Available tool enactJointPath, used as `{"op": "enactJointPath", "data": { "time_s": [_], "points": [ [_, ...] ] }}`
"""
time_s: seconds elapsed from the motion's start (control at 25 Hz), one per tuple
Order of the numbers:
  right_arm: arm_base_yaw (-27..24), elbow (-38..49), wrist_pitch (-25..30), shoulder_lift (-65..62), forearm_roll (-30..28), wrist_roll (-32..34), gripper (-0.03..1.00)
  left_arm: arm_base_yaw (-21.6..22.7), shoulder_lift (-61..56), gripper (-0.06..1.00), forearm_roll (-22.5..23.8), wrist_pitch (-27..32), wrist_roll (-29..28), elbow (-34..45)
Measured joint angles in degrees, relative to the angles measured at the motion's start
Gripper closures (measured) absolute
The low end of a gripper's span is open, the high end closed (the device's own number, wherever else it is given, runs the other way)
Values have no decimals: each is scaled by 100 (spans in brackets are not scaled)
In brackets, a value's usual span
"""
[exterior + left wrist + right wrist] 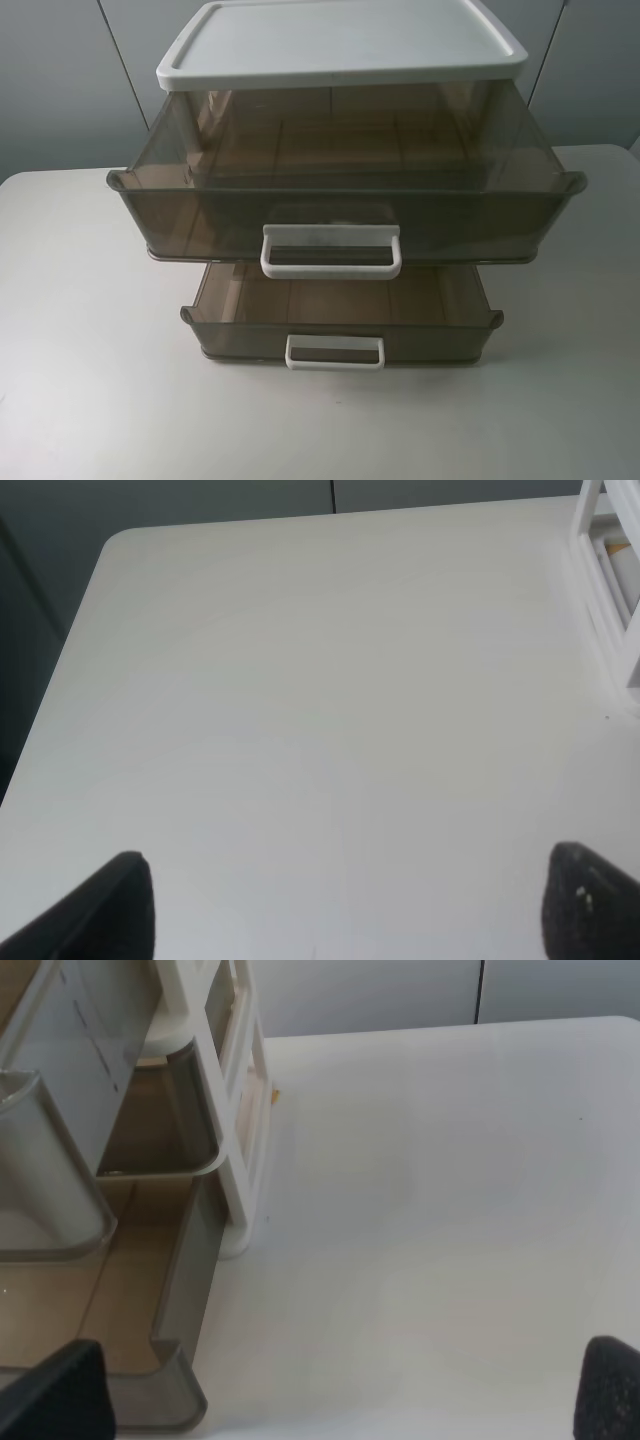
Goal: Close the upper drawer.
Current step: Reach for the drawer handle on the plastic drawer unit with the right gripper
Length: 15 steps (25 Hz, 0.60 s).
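Observation:
The upper drawer (340,205), smoky brown-grey with a wide white loop handle (331,250), is pulled well out from under the cabinet's white top (340,45). Its near corner shows in the right wrist view (45,1175). Neither arm shows in the exterior view. My left gripper (350,910) is open over bare table, with the cabinet's white frame (605,580) off to one side. My right gripper (330,1395) is open and empty beside the cabinet's side, apart from the drawers.
A shallower lower drawer (340,315) with a small white handle (334,351) is also pulled out; it shows in the right wrist view (170,1360). Another drawer (185,1110) sits between them, only slightly out. The white table (90,380) extends around the cabinet.

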Motion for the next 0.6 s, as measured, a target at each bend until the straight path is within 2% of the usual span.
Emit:
{"op": "enactJointPath", "data": {
  "time_s": [0.6],
  "points": [
    [0,0,0,0,-13,27,27,0,0,20,0,0,0,0]
  ]
}}
